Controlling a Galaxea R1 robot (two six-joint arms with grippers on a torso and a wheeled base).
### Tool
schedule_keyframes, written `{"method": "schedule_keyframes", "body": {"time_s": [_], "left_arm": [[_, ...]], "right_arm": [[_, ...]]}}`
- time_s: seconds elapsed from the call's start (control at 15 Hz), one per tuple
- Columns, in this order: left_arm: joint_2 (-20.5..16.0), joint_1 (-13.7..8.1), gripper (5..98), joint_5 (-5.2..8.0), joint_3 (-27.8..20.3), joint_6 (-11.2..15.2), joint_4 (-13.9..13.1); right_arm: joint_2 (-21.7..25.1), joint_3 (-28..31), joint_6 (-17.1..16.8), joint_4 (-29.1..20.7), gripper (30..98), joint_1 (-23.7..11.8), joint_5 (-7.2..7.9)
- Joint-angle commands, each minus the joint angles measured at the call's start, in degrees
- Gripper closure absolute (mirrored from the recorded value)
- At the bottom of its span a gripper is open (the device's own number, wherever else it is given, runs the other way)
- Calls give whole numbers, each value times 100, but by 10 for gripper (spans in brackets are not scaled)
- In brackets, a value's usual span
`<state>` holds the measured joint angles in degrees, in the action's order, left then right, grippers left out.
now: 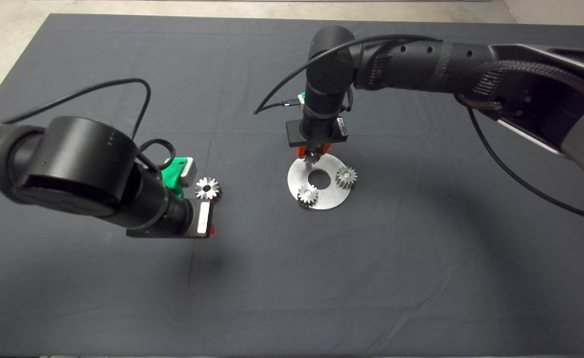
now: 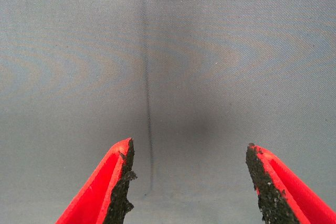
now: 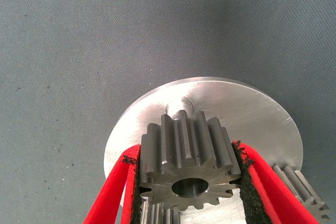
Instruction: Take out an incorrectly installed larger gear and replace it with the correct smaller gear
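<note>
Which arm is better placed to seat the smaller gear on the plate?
The right. Its gripper already clamps the smaller gear directly over the round steel plate. The left gripper is open over bare mat, near the larger gear.

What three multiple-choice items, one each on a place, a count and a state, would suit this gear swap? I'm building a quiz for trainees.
1. Where does the wide, shiny silver steel larger gear lie?
A. on the dark mat beside the left gripper
B. on the round plate
C. in the right gripper

2. How many small silver gears stand free on the round silver metal plate?
A. none
B. two
C. four

3. How is the left gripper?
A. shut on a gear
B. shut, empty
C. open, empty

Key: 1 A, it sits off the plate on the mat. 2 B, two stand there while the right gripper holds the dark grey steel smaller gear over the plate. 3 C, its fingers stand apart over bare mat.
</note>
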<state>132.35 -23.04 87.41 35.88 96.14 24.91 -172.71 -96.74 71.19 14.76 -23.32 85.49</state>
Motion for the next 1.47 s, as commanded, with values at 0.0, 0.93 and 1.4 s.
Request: {"method": "schedule_keyframes", "body": {"time_s": [0.0,0.93,1.4], "left_arm": [[-3,-96,499,488,-38,-7,58],[-3,-96,499,488,-65,-7,58],[-3,-96,499,488,-43,-7,58]], "right_arm": [[48,25,26,-545,906,-15,178],[57,-27,9,-703,926,-15,196],[48,-1,0,-887,926,-6,161]]}}
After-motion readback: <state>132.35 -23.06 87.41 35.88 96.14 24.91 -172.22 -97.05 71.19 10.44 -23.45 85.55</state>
